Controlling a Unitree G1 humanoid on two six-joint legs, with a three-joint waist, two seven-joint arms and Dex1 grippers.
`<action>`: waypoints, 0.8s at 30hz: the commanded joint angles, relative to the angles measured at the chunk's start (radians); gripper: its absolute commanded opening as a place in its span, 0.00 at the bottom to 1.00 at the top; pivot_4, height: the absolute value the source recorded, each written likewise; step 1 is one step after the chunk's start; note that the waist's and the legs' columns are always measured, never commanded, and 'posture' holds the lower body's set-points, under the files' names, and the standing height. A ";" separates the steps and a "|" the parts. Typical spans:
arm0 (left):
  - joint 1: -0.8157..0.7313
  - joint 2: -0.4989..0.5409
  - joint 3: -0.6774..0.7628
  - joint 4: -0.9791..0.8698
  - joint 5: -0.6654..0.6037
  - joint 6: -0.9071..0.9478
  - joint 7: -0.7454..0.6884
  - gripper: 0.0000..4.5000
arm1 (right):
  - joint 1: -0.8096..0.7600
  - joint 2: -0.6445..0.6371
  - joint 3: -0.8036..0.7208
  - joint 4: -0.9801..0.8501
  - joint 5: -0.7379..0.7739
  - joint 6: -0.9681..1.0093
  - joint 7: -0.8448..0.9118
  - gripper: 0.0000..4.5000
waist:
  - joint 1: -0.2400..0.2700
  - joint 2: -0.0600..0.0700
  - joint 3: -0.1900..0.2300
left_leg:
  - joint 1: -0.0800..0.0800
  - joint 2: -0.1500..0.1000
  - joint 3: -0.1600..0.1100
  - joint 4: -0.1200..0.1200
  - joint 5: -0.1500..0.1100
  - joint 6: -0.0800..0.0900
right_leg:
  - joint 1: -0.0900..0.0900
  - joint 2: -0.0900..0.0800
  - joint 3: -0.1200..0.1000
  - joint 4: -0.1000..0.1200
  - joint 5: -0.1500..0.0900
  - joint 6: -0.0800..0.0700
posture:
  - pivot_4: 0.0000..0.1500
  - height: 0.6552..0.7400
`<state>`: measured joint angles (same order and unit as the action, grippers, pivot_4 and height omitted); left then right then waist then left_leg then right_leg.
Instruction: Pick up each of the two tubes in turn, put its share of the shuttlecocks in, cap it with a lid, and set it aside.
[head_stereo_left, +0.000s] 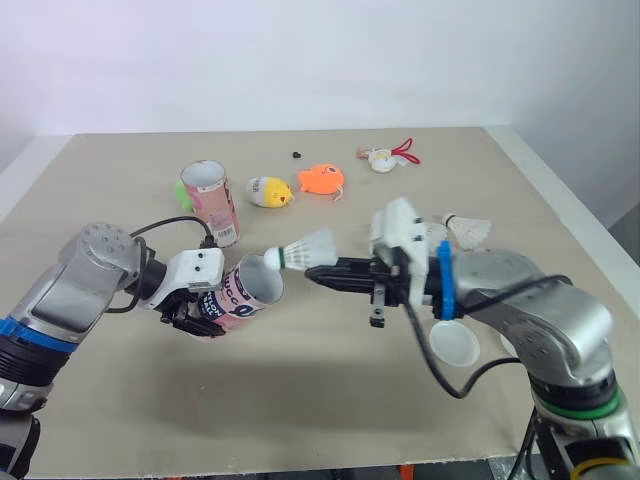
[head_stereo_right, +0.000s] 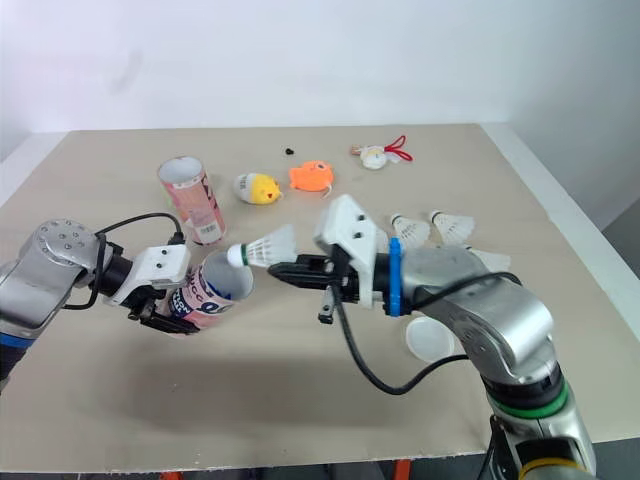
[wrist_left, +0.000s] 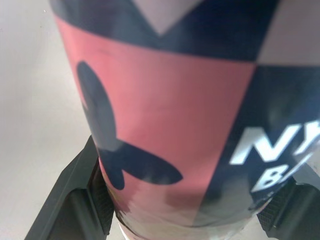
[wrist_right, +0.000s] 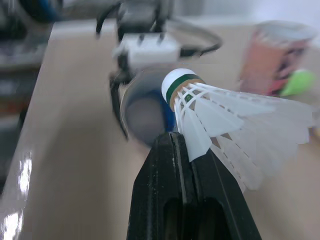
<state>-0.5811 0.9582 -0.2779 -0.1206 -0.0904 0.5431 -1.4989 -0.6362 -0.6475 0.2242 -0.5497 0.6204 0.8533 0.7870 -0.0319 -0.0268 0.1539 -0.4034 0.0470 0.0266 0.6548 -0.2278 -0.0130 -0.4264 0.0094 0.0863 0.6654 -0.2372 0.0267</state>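
Note:
My left gripper (head_stereo_left: 203, 308) is shut on a pink and dark blue tube (head_stereo_left: 245, 292), holding it tilted above the table with its open mouth facing my right arm. In the left wrist view the tube (wrist_left: 170, 110) sits between the two black fingers (wrist_left: 75, 200). My right gripper (head_stereo_left: 318, 272) is shut on the skirt of a white shuttlecock (head_stereo_left: 308, 250). Its cork end is just in front of the tube's mouth (wrist_right: 142, 112). A second pink tube (head_stereo_left: 211, 200) stands upright and open at the back left.
Loose shuttlecocks (head_stereo_right: 410, 228) (head_stereo_right: 452, 226) lie to the right behind my right arm. A white lid (head_stereo_left: 455, 343) lies under that arm. A yellow chick toy (head_stereo_left: 270, 191), an orange fish toy (head_stereo_left: 321, 179) and a white-and-red toy (head_stereo_left: 383, 157) lie at the back.

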 joint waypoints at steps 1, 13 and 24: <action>0.012 -0.013 -0.043 0.000 -0.011 -0.001 -0.018 0.71 | -0.056 -0.018 0.054 0.054 -0.075 -0.082 0.084 0.03 | 0.001 0.000 0.000 | 0.000 0.000 0.000 0.000 0.000 0.000 | 0.000 0.000 0.000 0.000 0.000 0.000 | 1.00 1.00; 0.010 -0.014 -0.042 0.006 -0.008 -0.003 -0.019 0.71 | -0.222 0.137 0.033 0.219 0.031 -0.031 0.211 0.51 | 0.007 0.000 0.000 | -0.001 0.001 -0.001 0.000 -0.003 0.005 | 0.000 0.000 -0.001 0.001 -0.001 0.003 | 1.00 1.00; 0.012 -0.019 -0.045 0.000 -0.010 -0.003 -0.015 0.71 | -0.066 0.027 -0.191 0.123 0.168 0.096 0.114 0.96 | 0.010 0.000 0.000 | -0.001 0.000 -0.002 0.000 -0.003 0.005 | 0.001 -0.001 -0.003 0.001 -0.002 0.003 | 1.00 1.00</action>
<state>-0.5916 0.9496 -0.2836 -0.1105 -0.0958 0.5412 -1.5102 -0.7265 -0.6079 0.0702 -0.3714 0.8143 0.9570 0.9611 -0.0215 -0.0265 0.1540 -0.4043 0.0465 0.0246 0.6548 -0.2311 -0.0075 -0.4257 0.0082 0.0838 0.6661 -0.2390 0.0301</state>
